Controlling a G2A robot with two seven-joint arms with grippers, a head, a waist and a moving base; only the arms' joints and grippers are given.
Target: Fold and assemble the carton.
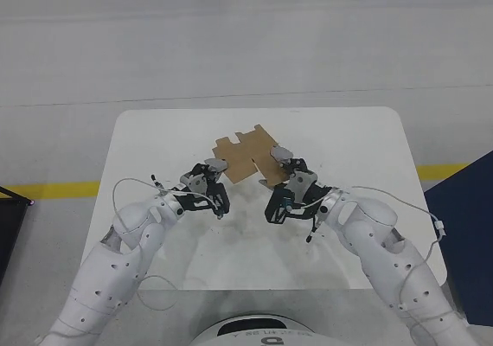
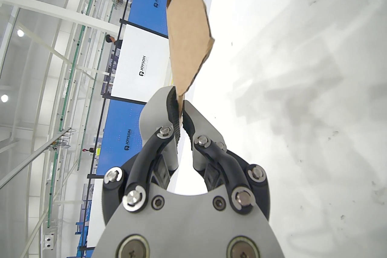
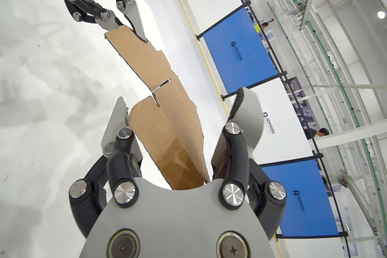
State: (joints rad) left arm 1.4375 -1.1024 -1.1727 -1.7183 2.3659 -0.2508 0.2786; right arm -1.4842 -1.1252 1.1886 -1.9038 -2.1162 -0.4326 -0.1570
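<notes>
1. Left claw [image 2: 180, 117] is clamped tight on a corner edge of the carton [image 2: 187, 38], the cardboard pinched between its ridged pads.
2. Right claw [image 3: 181, 105] stands wide open, its fingers [image 3: 245, 111] on either side of the carton's opposite end.
3. The flattened brown carton spans between both claws, over the middle of the white tabletop [image 1: 359, 147], its notched flaps pointing toward the far edge.

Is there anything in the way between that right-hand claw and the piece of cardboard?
Nothing visible. The carton sits inside the open right gripper, and the left gripper is clamped on another corner of it.
</notes>
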